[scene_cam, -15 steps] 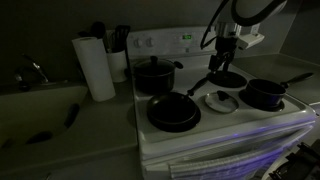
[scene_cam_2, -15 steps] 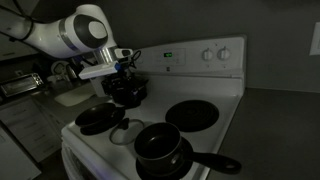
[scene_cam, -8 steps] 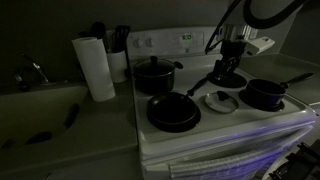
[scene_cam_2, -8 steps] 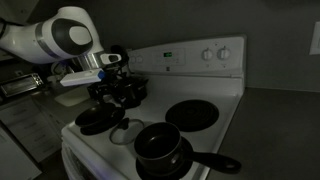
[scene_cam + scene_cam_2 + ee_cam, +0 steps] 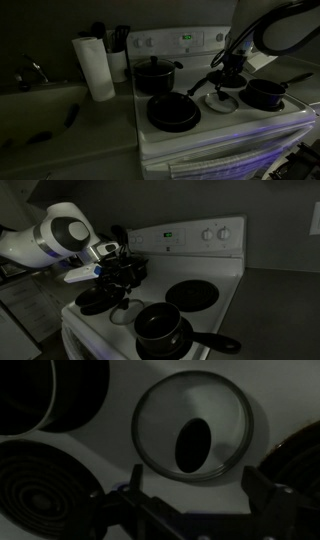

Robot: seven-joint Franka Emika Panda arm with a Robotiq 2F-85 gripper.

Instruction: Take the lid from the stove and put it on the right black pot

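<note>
Wrist view first: the lid (image 5: 193, 422) lies flat on the white stove (image 5: 118, 410), and it fills the upper middle of the picture. My jaws are spread as wide as they go and hold nothing. One finger (image 5: 133, 495) sits low on the left and its partner low on the right, so the lid is straight ahead of me and centred in the gap.

That dark oval in the middle of the lid I take for the knob. Its long axis runs roughly up and down the picture, so my closing line would cross its narrow side. To my eye that's a good line-up.

In an exterior view I hover just above the lid (image 5: 221, 101), not touching it. It rests on the stove (image 5: 200, 140) between the frying pan (image 5: 173, 112) and the small black pot (image 5: 265, 93), which stands just beside it with its handle pointing away. So the carry should be short, sideways and away from the frying pan. The bigger pot (image 5: 155, 75) stands well clear at the back.
</note>
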